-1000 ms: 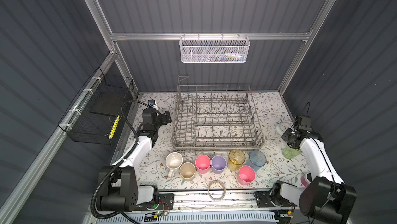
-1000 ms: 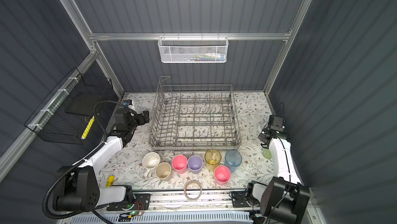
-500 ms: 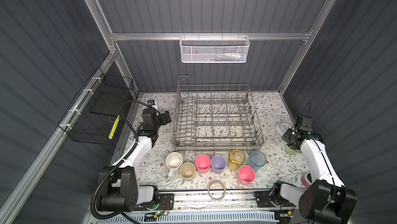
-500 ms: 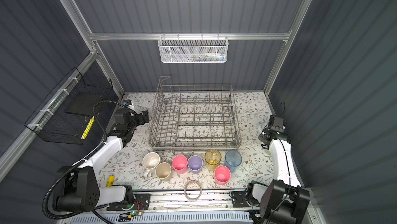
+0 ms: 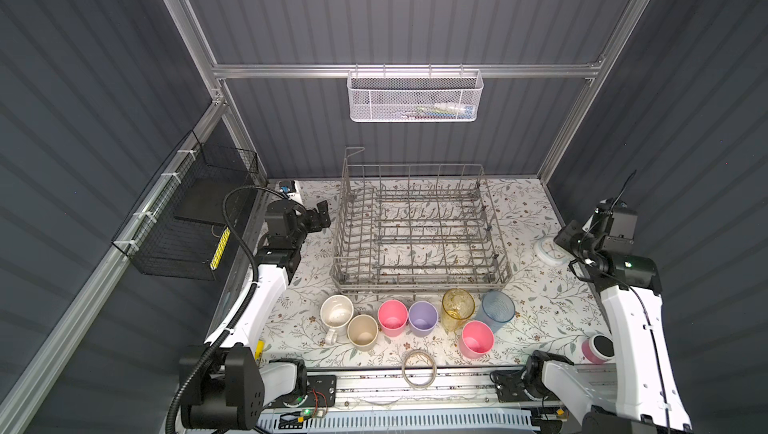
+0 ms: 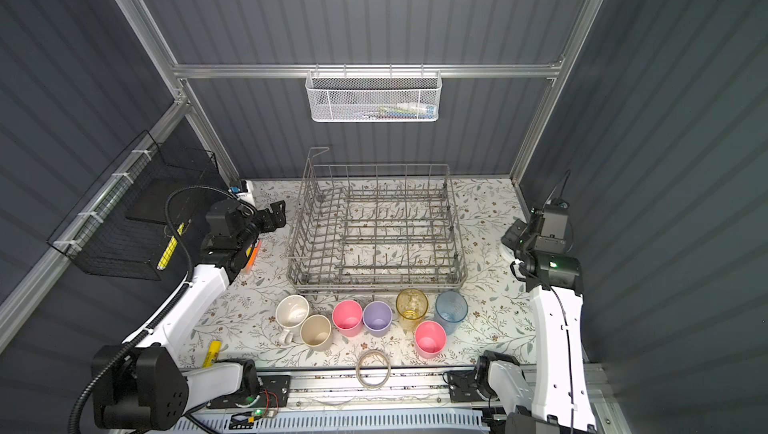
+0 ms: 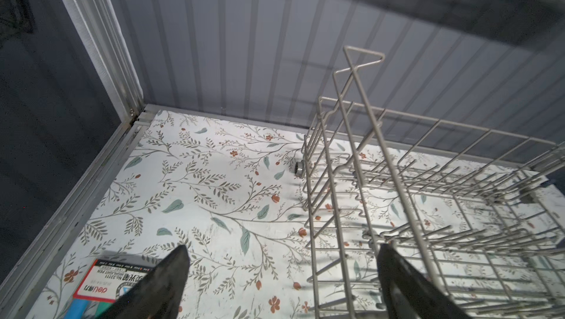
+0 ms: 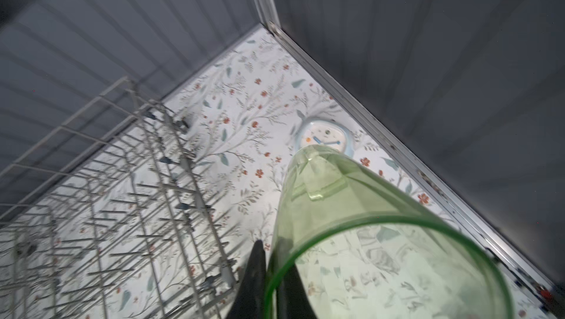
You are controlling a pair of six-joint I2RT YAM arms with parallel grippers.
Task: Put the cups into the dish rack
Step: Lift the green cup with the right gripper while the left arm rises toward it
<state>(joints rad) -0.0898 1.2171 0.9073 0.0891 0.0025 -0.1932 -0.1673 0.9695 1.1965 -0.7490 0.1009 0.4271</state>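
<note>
The grey wire dish rack (image 5: 415, 283) stands empty at the middle back. In front of it stand several cups: a white mug (image 5: 336, 311), beige (image 5: 362, 330), pink (image 5: 392, 316), lilac (image 5: 422, 317), amber (image 5: 458, 307), blue (image 5: 497, 309) and another pink (image 5: 476, 338). My right gripper (image 8: 270, 250) is shut on the rim wall of a green tumbler (image 8: 351, 210), one finger inside and one outside, held above the mat to the right of the rack (image 8: 122, 180). In both top views the arm hides this tumbler. My left gripper (image 7: 282, 256) hangs open and empty beside the rack's left side (image 7: 351, 180).
A round white-blue clock (image 5: 548, 251) lies on the mat under the right gripper. A tape ring (image 5: 419, 369) and a pink-white round thing (image 5: 597, 346) sit near the front edge. A pen box (image 7: 113, 280) lies below the left gripper. A black wire basket (image 5: 187, 224) hangs on the left wall and a white mesh basket (image 5: 415, 97) on the back wall.
The right gripper has closed on the green tumbler's rim and risen with it, drifting toward the back. The left arm has risen a little.
</note>
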